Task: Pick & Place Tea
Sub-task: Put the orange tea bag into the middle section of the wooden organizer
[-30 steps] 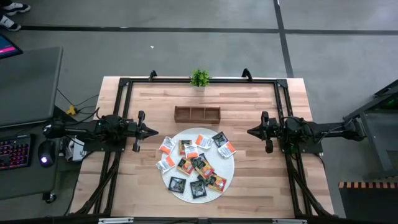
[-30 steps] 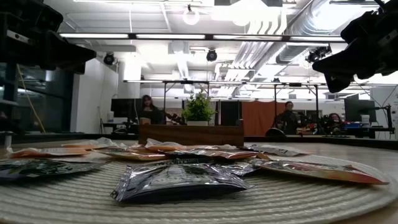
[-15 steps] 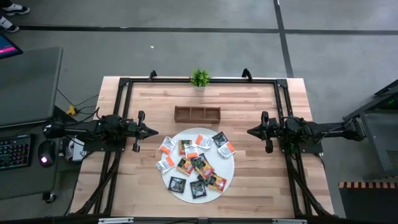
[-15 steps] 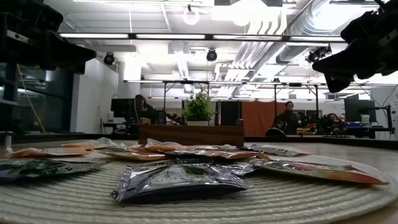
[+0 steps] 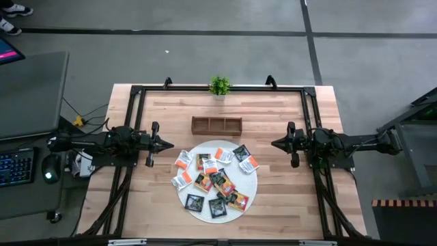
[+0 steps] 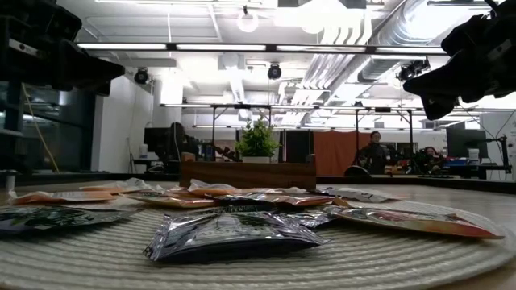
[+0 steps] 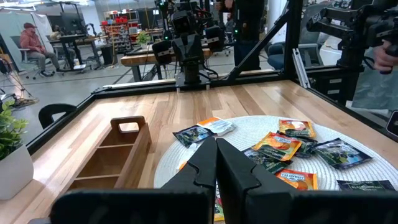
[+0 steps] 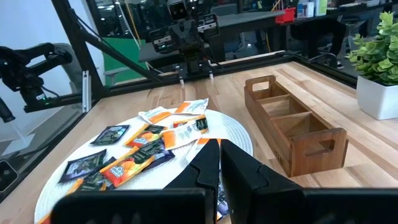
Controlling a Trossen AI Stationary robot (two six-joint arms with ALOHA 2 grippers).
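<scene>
Several small flat tea sachets point(image 5: 215, 179), black, orange and white, lie scattered flat on the round white woven mat point(image 5: 248, 193); one white sachet point(image 5: 181, 161) overhangs the mat's left rim. The low view shows a black sachet point(image 6: 230, 231) nearest the camera. The brown three-compartment tray point(image 5: 216, 125) sits just beyond the mat. My left gripper point(image 5: 171, 144) hovers left of the mat, shut, its tips point(image 7: 216, 163) together. My right gripper point(image 5: 273, 144) hovers right of the mat, shut point(image 8: 219, 163). Neither touches anything.
A small potted plant point(image 5: 219, 86) stands at the table's far edge behind the tray. A black frame point(image 5: 136, 92) runs along the far and side edges. Bare wood lies to the mat's left and right. People show in the room beyond the table.
</scene>
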